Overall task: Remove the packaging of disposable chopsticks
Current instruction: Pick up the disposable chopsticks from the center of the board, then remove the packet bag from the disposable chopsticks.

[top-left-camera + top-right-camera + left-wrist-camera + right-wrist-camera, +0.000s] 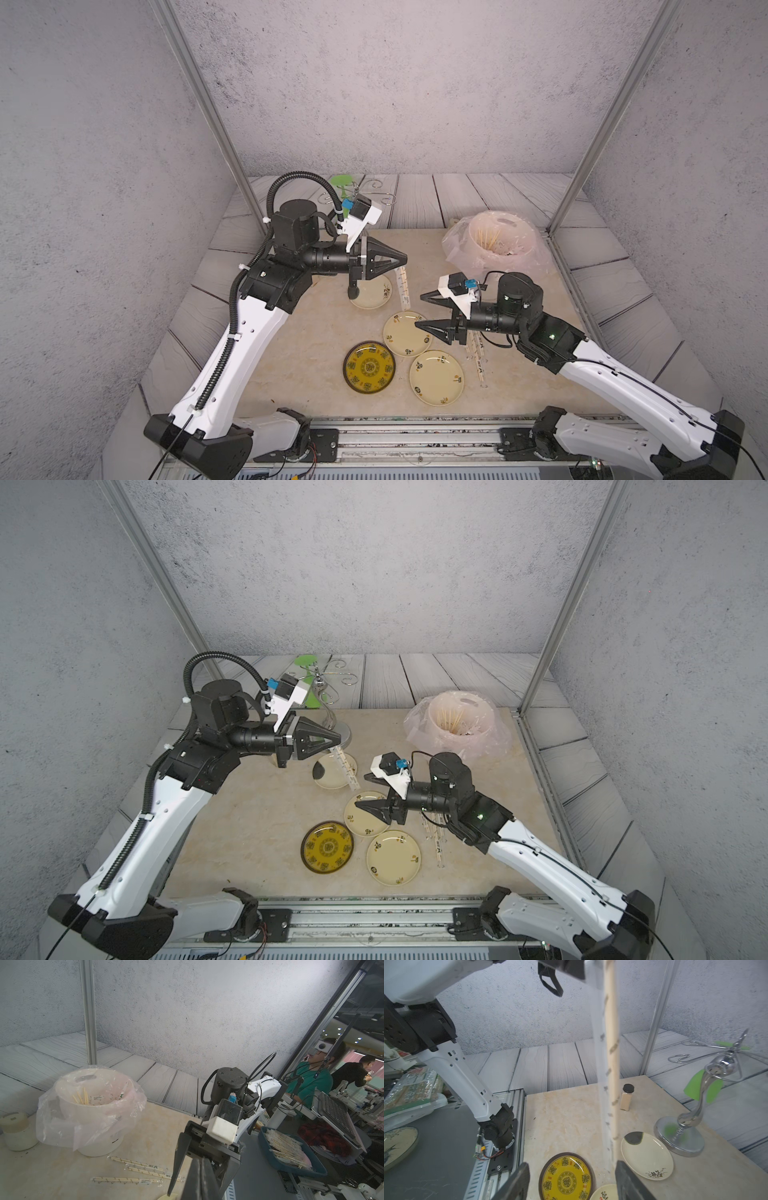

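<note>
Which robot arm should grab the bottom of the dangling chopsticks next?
Probably the right: the right gripper is open by the lower end of the wrapped chopsticks, while the left gripper is shut on their top.

Plates [436, 377] fill mid-table, bin [517, 235] the far corner; left tabletop [299, 353] open.

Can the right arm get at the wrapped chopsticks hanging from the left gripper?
Probably yes: the open right gripper faces the wrapped chopsticks, which hang below the shut left gripper, and nothing stands between them.
</note>
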{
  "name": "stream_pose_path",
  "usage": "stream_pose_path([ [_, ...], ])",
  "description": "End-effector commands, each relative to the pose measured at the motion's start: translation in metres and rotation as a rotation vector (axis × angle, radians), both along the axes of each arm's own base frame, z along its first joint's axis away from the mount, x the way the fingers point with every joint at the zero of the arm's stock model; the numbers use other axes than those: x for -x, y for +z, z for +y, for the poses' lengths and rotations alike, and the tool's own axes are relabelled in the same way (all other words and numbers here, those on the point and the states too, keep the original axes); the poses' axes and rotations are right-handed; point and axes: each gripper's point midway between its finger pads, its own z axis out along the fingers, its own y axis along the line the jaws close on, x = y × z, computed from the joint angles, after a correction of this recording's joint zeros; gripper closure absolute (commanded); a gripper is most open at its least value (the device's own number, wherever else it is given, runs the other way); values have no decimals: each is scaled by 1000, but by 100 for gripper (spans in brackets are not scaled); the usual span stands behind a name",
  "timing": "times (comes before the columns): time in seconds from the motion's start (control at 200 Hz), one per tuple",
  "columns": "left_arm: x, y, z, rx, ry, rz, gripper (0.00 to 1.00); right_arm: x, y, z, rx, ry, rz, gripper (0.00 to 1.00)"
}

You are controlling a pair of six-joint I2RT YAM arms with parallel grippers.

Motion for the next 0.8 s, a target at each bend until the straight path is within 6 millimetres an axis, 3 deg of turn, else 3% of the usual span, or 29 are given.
stream_pose_path([
  [0.0,10,24,10,75,-21,-99,100,7,-5,13,-26,83,72,33],
  [0.185,8,17,13,77,-46,-89,100,-12,-23,18,8,17,81,27],
  [0.435,8,9,13,79,-58,-85,100,-13,-34,20,14,16,81,28],
  [0.796,-6,4,9,95,-40,-49,100,-7,-40,32,13,94,129,43],
])
